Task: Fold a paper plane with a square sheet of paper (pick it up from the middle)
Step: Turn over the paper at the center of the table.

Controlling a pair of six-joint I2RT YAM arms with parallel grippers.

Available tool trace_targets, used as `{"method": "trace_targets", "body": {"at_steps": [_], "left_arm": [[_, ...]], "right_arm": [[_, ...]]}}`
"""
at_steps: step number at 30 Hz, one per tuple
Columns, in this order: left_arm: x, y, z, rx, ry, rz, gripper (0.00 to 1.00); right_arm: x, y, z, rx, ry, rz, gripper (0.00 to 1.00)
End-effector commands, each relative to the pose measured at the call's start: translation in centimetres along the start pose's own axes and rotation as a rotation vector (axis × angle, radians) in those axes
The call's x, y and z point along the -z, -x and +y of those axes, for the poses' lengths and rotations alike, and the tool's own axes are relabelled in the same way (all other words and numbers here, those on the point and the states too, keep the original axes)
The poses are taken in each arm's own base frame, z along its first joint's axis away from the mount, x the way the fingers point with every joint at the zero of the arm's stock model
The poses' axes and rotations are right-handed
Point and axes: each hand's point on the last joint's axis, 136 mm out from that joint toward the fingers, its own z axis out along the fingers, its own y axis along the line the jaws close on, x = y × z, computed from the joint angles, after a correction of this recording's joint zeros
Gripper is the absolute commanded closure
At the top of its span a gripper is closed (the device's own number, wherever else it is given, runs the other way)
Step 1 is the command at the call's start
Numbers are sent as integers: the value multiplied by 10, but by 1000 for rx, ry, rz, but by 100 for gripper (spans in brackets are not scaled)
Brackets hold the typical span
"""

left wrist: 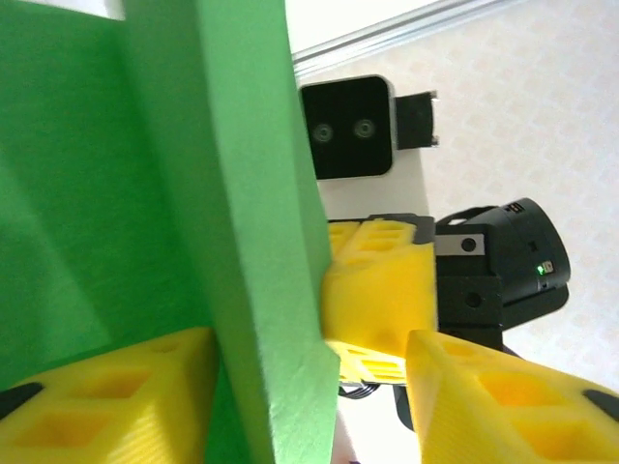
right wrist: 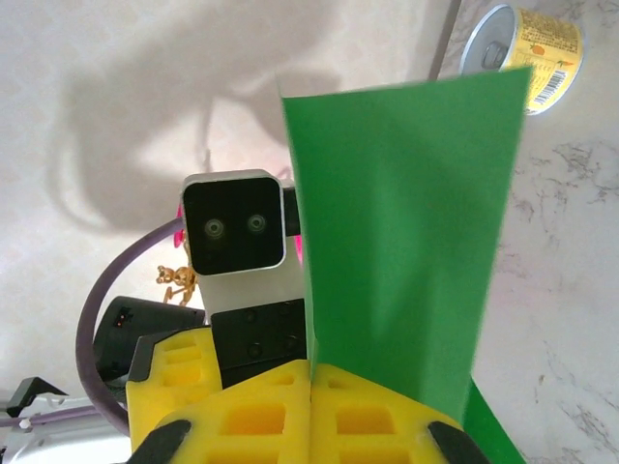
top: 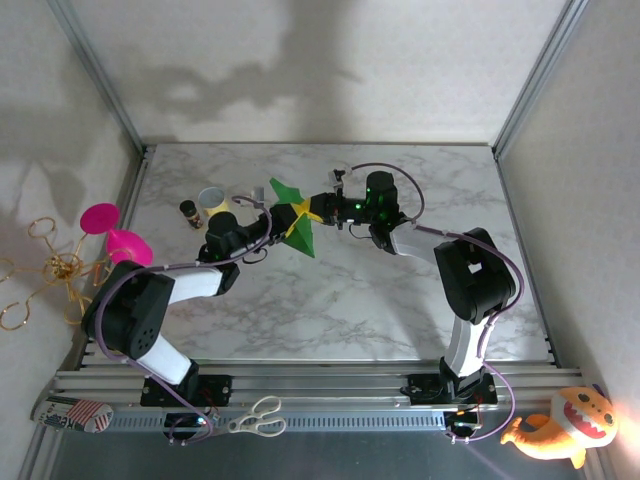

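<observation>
Marble surface (top: 400, 310) lies bare ahead and right of the meeting pincers. Bright-green folded paper sheet (top: 303, 238) hangs above its middle-back, long axis running far-left to near-right. Right pincer (right wrist: 311, 387) is clamped on it; left pincer (left wrist: 311, 348) stands apart, straddling its fold.

I see an open tin can (top: 211, 200) on the marble surface (top: 400, 300), with a small dark jar (top: 189, 212) just left of it. Farther left of the can are pink cups (top: 130, 246) and a gold wire tangle (top: 40, 270). Well nearer than the can lie scissors (top: 255, 417) and an orange plush toy (top: 560, 428).
</observation>
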Motion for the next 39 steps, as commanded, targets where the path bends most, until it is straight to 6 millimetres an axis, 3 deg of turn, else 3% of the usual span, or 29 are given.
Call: {"method": "trace_targets", "body": {"at_steps": [1,15,25,30,33,39], "left_arm": [[-4,0,-25,-44,-98,13,52],[-5,4,-12,-48,-30,-8,77],[-3,11,-1,-44,24,-29,86],[2,20,10,-56,94,-56,90],[5,25,22,-94,195,-62,91],[20,37,60,-281,613,-23,92]], "right_arm": [[4,-1,2,-6,18,7,93],[8,3,-3,-37,15,-13,89],[17,12,-4,-18,-4,-52,76],[40,27,-23,21,-130,-149,63],[60,40,-42,86,-308,-231,56],[111,58,-63,241,-664,-398,40]]}}
